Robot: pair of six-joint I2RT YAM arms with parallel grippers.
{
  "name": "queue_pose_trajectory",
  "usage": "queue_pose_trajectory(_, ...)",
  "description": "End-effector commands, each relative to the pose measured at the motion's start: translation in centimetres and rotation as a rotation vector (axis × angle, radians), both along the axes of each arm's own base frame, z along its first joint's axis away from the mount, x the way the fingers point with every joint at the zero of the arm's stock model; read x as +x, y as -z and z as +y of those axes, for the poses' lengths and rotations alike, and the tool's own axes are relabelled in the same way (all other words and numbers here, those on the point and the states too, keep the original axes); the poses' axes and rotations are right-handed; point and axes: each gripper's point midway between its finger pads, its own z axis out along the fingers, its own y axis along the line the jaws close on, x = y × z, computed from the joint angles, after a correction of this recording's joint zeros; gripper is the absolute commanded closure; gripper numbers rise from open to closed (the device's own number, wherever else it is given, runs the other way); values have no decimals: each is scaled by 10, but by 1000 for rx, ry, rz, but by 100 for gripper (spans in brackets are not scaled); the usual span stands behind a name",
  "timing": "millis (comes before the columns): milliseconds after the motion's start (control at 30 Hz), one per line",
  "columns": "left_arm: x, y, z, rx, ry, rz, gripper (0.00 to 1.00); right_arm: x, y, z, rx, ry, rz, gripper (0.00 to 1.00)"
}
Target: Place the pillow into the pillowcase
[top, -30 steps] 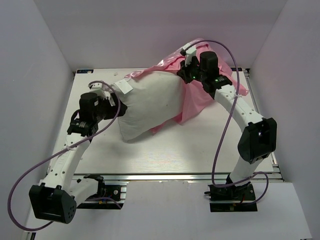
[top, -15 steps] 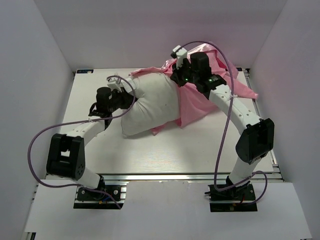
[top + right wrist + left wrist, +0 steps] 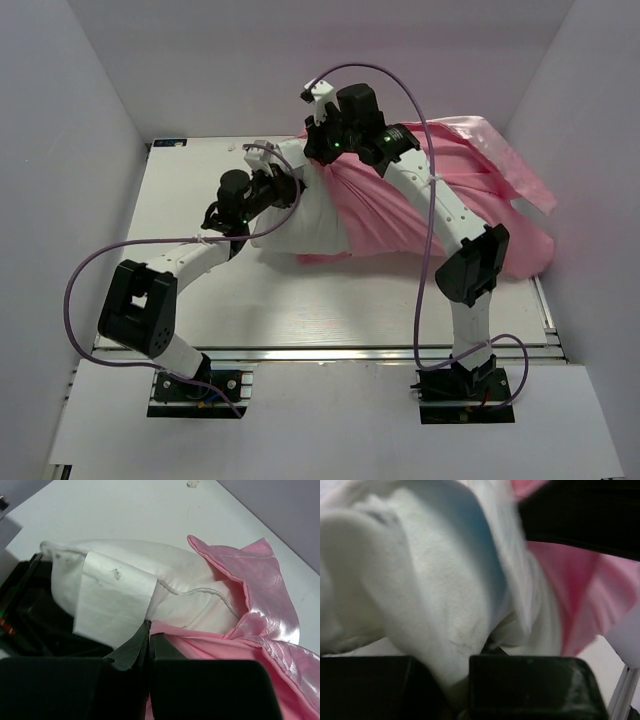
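Pink pillowcase (image 3: 380, 225) covers part of the pillow (image 3: 312, 226), left tool (image 3: 288, 190) pinching pillow.

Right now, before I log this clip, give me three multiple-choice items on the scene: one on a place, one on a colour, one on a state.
1. Which end of the pillow is still bare?
A. the end by the left arm
B. the end by the right arm
C. neither end

2. The pillowcase is:
A. blue
B. pink
C. green

3. The left gripper is:
A. open above the table
B. shut on the pillowcase
C. shut on the pillow

Answers:
1 A: white fabric shows only on the left, and pink covers the rest.
2 B: it is pink in every view.
3 C: the left wrist view shows white fabric pinched between its fingers.
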Motion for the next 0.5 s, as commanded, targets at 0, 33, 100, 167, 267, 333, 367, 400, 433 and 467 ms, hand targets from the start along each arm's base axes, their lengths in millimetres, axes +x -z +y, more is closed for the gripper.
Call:
queue_pose_trajectory(0,-58,-90,-66,-142,258,-215,100,-18,-77,44,227,-126,-109,100)
queue_pose_trajectory(33,-61,-99,-70,-157,268,-240,100,-18,-84,46,250,-121,-108,100)
queue_pose_trajectory(100,-72,-112,-82,-180,296,-267,100,-22,-114,45,303,-134,-155,100)
queue_pose_trajectory(167,-77,-133,-90,-204,313,-314,100,-30,-124,45,332,-154,-148,100)
queue_pose_trajectory(267,-89,-151,-103,-244,346,-345,100,-42,-132,42,356,-172,-127,100)
queue_pose_trajectory(333,-96,-145,-113,-263,373,-333,100,-44,-142,40,385,-170,-125,100)
queue_pose_trajectory(367,-94,-137,-113,-271,361,-318,100,-45,-147,40,400,-173,-123,100)
queue_pose_trajectory(400,-96,-139,-111,-299,365,-334,100,-45,-153,38,408,-169,-135,100)
queue_pose_trajectory(433,-92,-121,-108,-292,333,-298,100,-46,-154,37,411,-175,-135,100)
queue_pose_trajectory(467,-91,-119,-105,-293,320,-298,100,-45,-154,33,406,-163,-139,100)
